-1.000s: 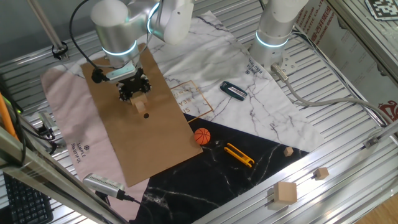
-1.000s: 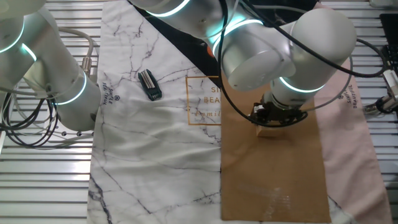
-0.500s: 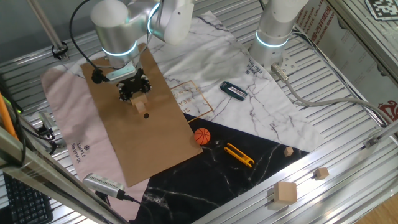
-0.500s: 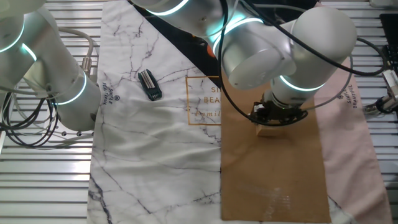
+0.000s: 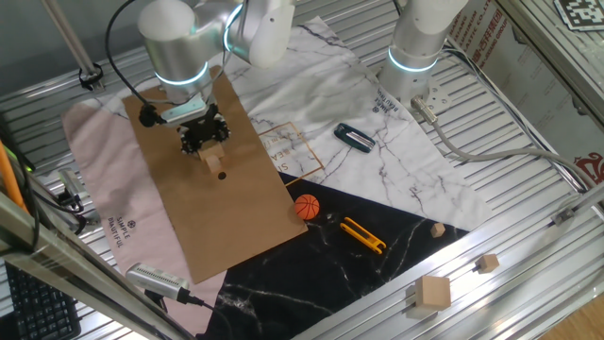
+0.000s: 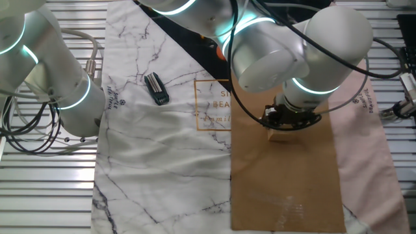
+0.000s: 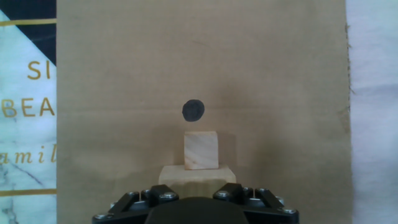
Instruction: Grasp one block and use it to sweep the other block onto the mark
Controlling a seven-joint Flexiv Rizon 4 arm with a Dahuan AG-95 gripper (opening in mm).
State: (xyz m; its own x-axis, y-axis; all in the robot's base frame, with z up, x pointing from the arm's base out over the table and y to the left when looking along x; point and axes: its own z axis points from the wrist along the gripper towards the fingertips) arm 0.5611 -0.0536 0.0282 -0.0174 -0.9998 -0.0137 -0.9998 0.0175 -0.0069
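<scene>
In the hand view the fingers (image 7: 196, 198) are clamped on the larger wooden block (image 7: 197, 173), low on the brown paper sheet (image 7: 280, 93). The tiny cube (image 7: 201, 150) sits touching the far face of that block, and the black dot (image 7: 193, 111) lies just beyond the cube, a little left. An orange ball (image 5: 307, 207) rests well apart, off the sheet.

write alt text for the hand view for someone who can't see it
Seen from the gripper, a small wooden cube sits on brown paper just short of a black dot, with a wider wooden block right behind it at the fingers. Marbled cloth shows at the left edge.
</scene>
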